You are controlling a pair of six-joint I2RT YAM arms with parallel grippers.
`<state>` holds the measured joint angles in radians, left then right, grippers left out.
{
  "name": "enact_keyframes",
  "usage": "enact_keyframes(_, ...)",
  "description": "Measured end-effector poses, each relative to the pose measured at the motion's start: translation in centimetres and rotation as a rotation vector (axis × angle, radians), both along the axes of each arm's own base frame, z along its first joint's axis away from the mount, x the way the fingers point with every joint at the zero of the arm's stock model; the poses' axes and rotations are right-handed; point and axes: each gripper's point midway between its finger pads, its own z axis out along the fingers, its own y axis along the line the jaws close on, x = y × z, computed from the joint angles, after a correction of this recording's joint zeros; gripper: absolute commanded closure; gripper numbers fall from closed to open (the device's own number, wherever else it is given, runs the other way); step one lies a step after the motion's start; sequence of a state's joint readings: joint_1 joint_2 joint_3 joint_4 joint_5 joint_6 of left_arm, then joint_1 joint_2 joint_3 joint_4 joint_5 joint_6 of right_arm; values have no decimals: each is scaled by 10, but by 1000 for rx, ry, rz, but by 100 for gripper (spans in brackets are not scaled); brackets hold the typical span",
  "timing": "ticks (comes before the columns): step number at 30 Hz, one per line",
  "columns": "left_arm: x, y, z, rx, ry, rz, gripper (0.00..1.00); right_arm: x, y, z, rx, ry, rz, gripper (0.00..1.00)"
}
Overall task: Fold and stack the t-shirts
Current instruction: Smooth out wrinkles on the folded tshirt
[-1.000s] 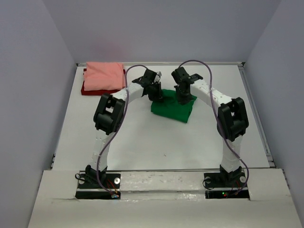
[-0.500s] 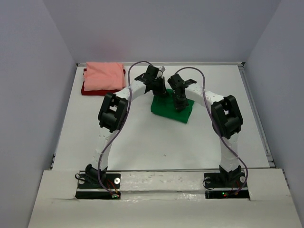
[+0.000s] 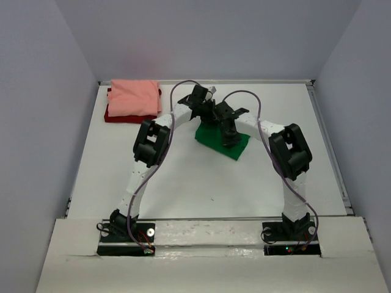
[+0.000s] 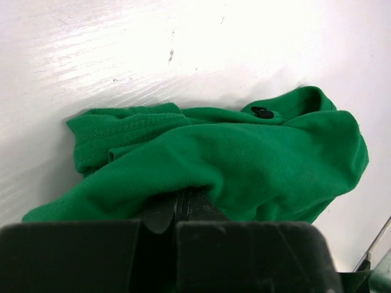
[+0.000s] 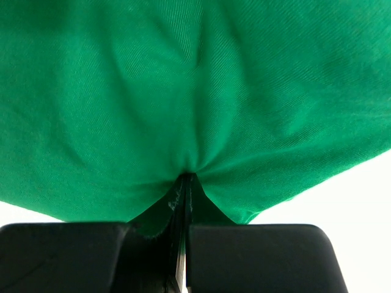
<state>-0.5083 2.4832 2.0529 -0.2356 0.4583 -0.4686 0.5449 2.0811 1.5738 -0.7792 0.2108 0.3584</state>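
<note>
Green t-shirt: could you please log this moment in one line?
left claw: shut on bright green cotton t-shirt | right claw: shut on same t-shirt

A white table sits between pale grey walls, a metal rail along its right edge

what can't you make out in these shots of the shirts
Dark red cotton t-shirt: top view, the folded salmon pink t-shirt lying on it leaves only edges showing, so its fold is unknowable.
Left gripper and right gripper: wrist views, the tips of the jaws are buried in the bright green cotton t-shirt.
Green shirt's outline: top view, both grippers cover its middle; right wrist view, frame edges cut it off.
</note>
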Motion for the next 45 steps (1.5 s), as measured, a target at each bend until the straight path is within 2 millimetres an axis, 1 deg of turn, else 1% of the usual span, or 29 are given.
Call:
enact_keyframes(6,-1,-2,-3,-15,5,0,100,-5,-2,-1,-13,-34,-29,100)
enact_keyframes(10,-12,4,-5,-25,7,14,100,-6,-3,-1,-23,-42,-31,100)
enact_keyframes(12,-24,13,-7,-15,15,33,100,-7,-5,-1,-36,-33,-28,100)
enact_keyframes(18,-69,42,-8,43,50,87,100,-4,-5,0,-70,-1,-7,100)
enact_keyframes(20,-76,46,-8,52,52,91,100,-4,-5,0,-77,7,-2,100)
enact_keyframes(26,-79,47,-8,63,43,98,100,-5,-8,1,-91,8,7,100)
enact_keyframes(30,-79,47,-6,81,39,101,100,-9,-14,8,-105,-2,21,100)
enact_keyframes(32,-79,48,-4,96,38,105,100,-11,-15,18,-106,-16,27,100)
enact_keyframes(34,-81,50,1,114,36,110,100,-11,-15,35,-98,-40,35,100)
enact_keyframes(35,-81,50,8,120,27,111,100,-10,-14,44,-93,-52,38,100)
enact_keyframes(36,-81,50,13,125,20,115,100,-7,-13,58,-87,-73,39,100)
enact_keyframes(37,-80,49,24,125,4,116,100,-3,-10,73,-77,-98,40,100)
enact_keyframes(39,-77,47,39,121,-24,119,100,8,-4,95,-50,-154,41,100)
enact_keyframes(40,-76,44,51,113,-46,120,100,15,-1,110,-33,-193,40,100)
enact_keyframes(42,-72,42,69,102,-84,124,100,27,6,134,-8,-251,49,100)
enact_keyframes(43,-72,40,80,94,-103,124,100,28,6,136,-5,-257,51,100)
enact_keyframes(45,-70,40,92,84,-127,128,100,33,9,143,-3,-270,56,100)
